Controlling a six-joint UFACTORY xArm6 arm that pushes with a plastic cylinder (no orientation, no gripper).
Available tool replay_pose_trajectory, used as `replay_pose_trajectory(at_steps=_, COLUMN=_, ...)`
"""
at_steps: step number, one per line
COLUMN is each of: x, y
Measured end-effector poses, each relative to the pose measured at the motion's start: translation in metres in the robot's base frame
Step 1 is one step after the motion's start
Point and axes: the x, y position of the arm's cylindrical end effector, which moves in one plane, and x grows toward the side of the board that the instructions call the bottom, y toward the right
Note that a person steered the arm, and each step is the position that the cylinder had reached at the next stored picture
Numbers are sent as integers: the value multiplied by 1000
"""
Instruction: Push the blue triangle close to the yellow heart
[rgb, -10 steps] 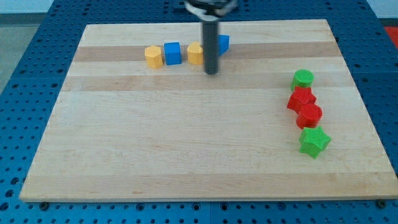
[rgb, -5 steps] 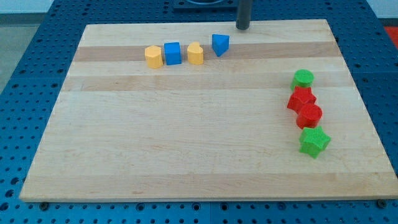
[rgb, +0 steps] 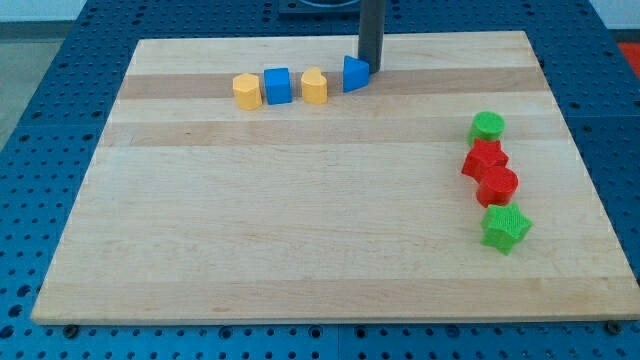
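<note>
The blue triangle (rgb: 354, 74) lies near the view's top, just right of the yellow heart (rgb: 314, 86), with a small gap between them. My tip (rgb: 371, 70) stands right against the blue triangle's right side. The rod rises straight up out of the view's top.
A blue cube (rgb: 277, 85) and a yellow hexagon (rgb: 246, 91) sit in a row left of the heart. At the view's right stand a green cylinder (rgb: 487, 127), two red blocks (rgb: 484, 158) (rgb: 498, 186) and a green star (rgb: 505, 228). The wooden board (rgb: 300, 250) has blue pegboard around it.
My tip went from below the triangle, up almost to the board's top edge, then came down to the triangle's right side. The triangle looks slightly nudged.
</note>
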Motion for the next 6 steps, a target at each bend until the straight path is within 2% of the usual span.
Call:
replay_pose_trajectory(at_steps=5, x=50, y=1)
replay_pose_trajectory(at_steps=6, x=34, y=22)
